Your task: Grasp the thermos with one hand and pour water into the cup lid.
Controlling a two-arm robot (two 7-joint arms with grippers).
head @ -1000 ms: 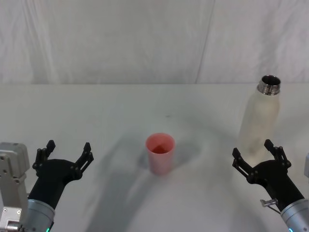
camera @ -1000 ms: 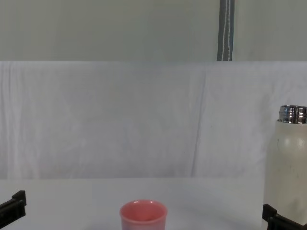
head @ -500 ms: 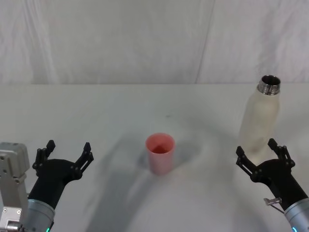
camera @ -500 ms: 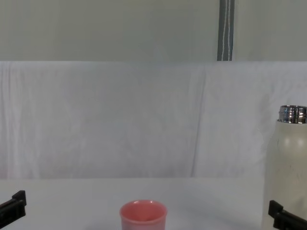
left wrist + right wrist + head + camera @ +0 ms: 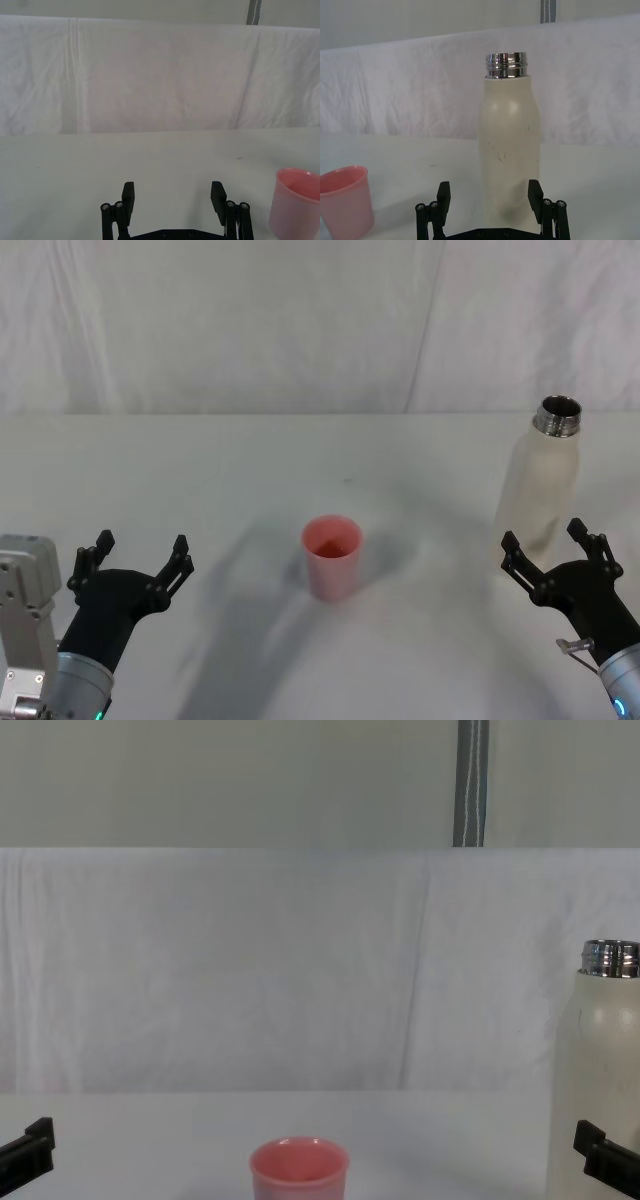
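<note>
Since a second ago the right gripper point(image 5: 552, 549) has slid to the robot's right, from the near-left side of the thermos point(image 5: 540, 485) to in front of its base; left gripper point(image 5: 135, 552) hasn't budged. Right gripper fingers are spread wide, holding nothing, not touching the bottle. Right wrist view: thermos point(image 5: 509, 140) stands upright, right of centre between the two black fingers point(image 5: 443, 196), with a gap only on the left. Steel neck point(image 5: 506, 65) is uncapped, cream body a bit scuffed. Thermos sits at the right side of the white table point(image 5: 250, 470), well apart from the pink cup lid point(image 5: 332, 557), which stands upright, mouth up, near the table's middle. Left gripper hangs low at the near left, fingers also wide open and empty; from its wrist camera the cup lid point(image 5: 295, 204) shows off to one side, clear of the fingers point(image 5: 128, 196). Chest view: cup lid point(image 5: 298, 1171) low centre, thermos point(image 5: 600, 1080) at right edge, one right fingertip point(image 5: 605, 1159) in front of its lower body. White cloth backdrop point(image 5: 300, 320) behind the table.
</note>
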